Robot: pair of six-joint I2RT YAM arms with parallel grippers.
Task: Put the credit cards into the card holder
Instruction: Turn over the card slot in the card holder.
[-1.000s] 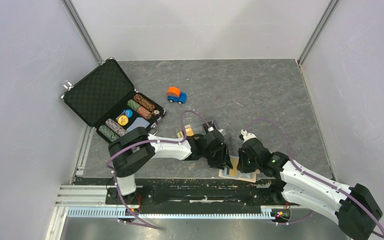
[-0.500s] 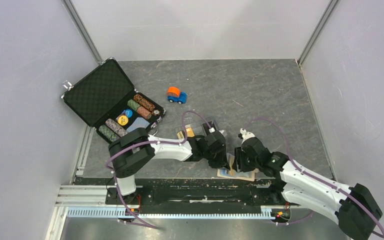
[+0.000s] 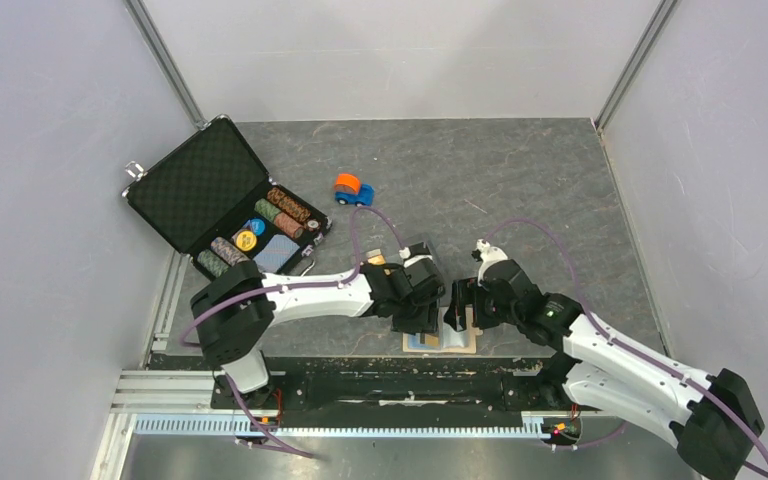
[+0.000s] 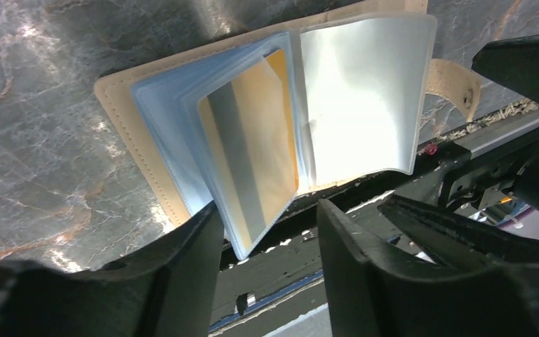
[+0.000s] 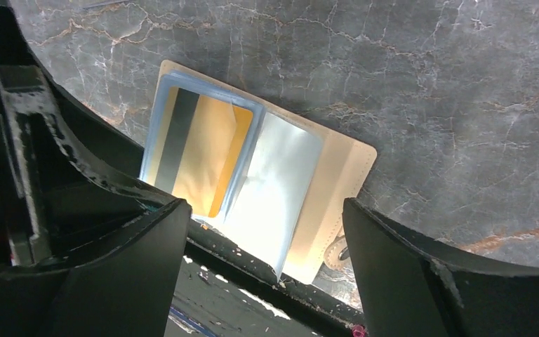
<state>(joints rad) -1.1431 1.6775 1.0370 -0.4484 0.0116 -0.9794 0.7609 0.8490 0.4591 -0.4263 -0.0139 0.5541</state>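
Note:
The card holder (image 3: 465, 345) lies open at the table's near edge, its beige cover (image 4: 123, 112) down and its clear sleeves up. A gold credit card (image 4: 253, 147) with a grey stripe sits inside a left-hand sleeve, and it also shows in the right wrist view (image 5: 203, 151). The right-hand sleeve (image 5: 274, 189) stands partly lifted. The snap tab (image 4: 456, 84) sticks out on the right. My left gripper (image 4: 270, 210) hovers open over the holder's near-left corner. My right gripper (image 5: 263, 210) is open above the holder's far edge. Neither holds anything.
An open black chip briefcase (image 3: 220, 205) with poker chips stands at the back left. A small orange and blue toy car (image 3: 353, 189) sits behind the arms. A tan flat piece (image 3: 374, 262) peeks out by the left arm. The black rail (image 3: 410, 375) runs just below the holder.
Both grippers have opened and drawn back a little from the holder. The holder has shifted left along the near edge and now lies open with the gold card in a sleeve.

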